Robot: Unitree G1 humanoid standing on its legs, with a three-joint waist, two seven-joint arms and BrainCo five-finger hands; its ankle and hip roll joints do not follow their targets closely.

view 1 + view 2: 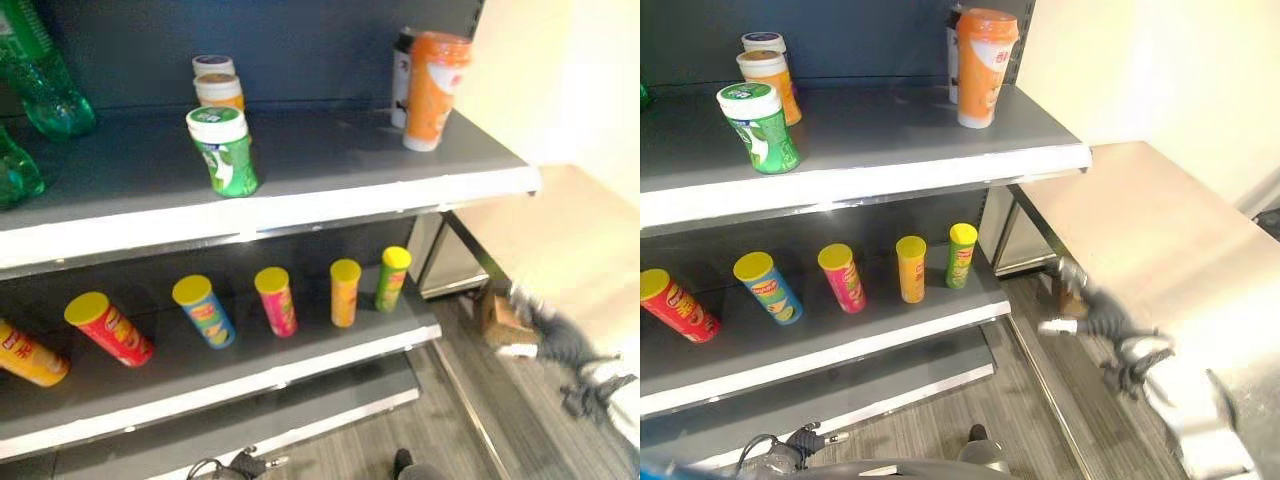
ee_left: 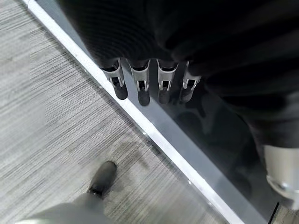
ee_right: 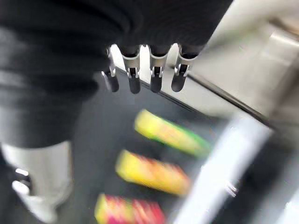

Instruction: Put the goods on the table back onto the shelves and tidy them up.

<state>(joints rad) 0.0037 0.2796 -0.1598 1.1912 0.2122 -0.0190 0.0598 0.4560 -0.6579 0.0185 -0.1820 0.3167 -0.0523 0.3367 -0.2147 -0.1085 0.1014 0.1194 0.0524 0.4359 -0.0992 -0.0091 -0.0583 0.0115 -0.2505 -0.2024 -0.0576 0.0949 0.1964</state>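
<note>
Several yellow-lidded chip cans stand in a row on the middle shelf (image 1: pixel 300 350): red (image 1: pixel 110 328), blue (image 1: pixel 204 311), pink (image 1: pixel 276 300), orange (image 1: pixel 344 292) and green (image 1: pixel 392 278). The upper shelf (image 1: pixel 330 165) carries a green jar with a white lid (image 1: pixel 222 150), two jars behind it and a tall orange cup (image 1: pixel 435 90). My right hand (image 1: pixel 1105 322) is blurred in front of the steel table's edge, right of the shelves. Its fingers (image 3: pixel 133 74) are straight and hold nothing. My left hand (image 2: pixel 140 84) is open over the bottom shelf's edge (image 2: pixel 154 135).
Green bottles (image 1: pixel 45 80) stand at the upper shelf's left end, and a yellow can (image 1: pixel 30 358) stands at the middle shelf's far left. A cardboard box (image 1: pixel 500 315) sits on the grey floor (image 1: pixel 470 420) under the table. The tabletop is bare.
</note>
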